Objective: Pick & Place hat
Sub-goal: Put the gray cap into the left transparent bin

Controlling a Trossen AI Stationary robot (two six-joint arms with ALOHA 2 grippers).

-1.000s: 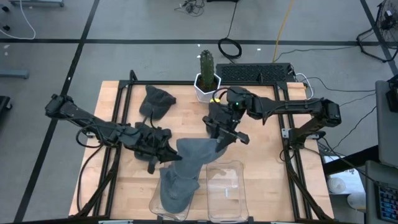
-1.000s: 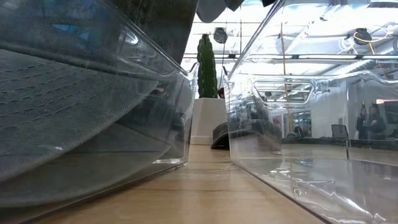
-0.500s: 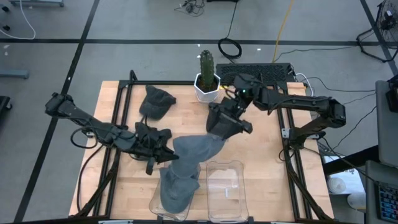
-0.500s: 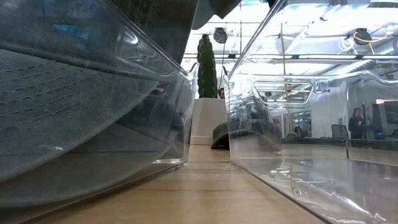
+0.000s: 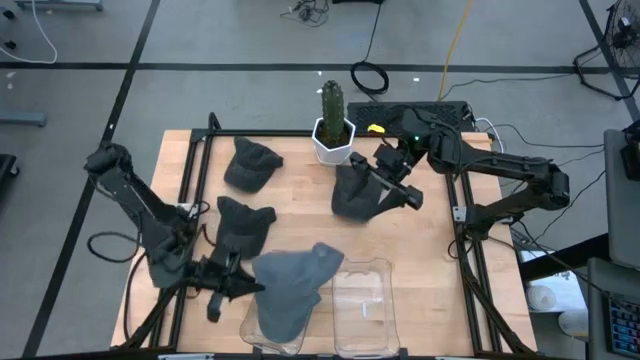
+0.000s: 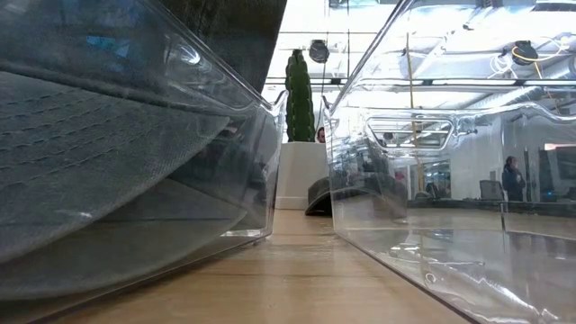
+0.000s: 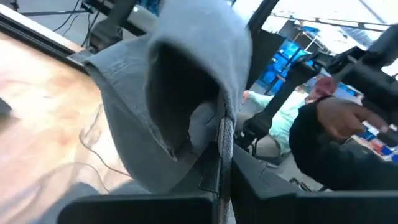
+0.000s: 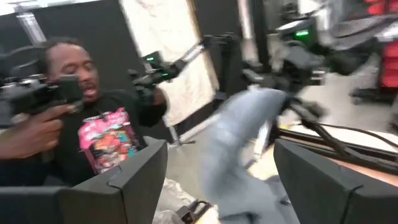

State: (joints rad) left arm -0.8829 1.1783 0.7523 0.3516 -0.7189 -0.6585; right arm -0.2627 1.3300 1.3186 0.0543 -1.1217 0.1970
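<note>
The grey hat (image 5: 290, 288), released by the now wide-open right tool (image 5: 398, 180) withdrawn near the cactus pot (image 5: 334, 140), is gripped by the closed left tool (image 5: 240, 285) alone, draped over the clear bin (image 5: 268, 335) well away from that pot.

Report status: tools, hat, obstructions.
Left tool shut on grey hat, hat draped over left bin. Right tool open, beside dark hat. Right bin empty.
</note>
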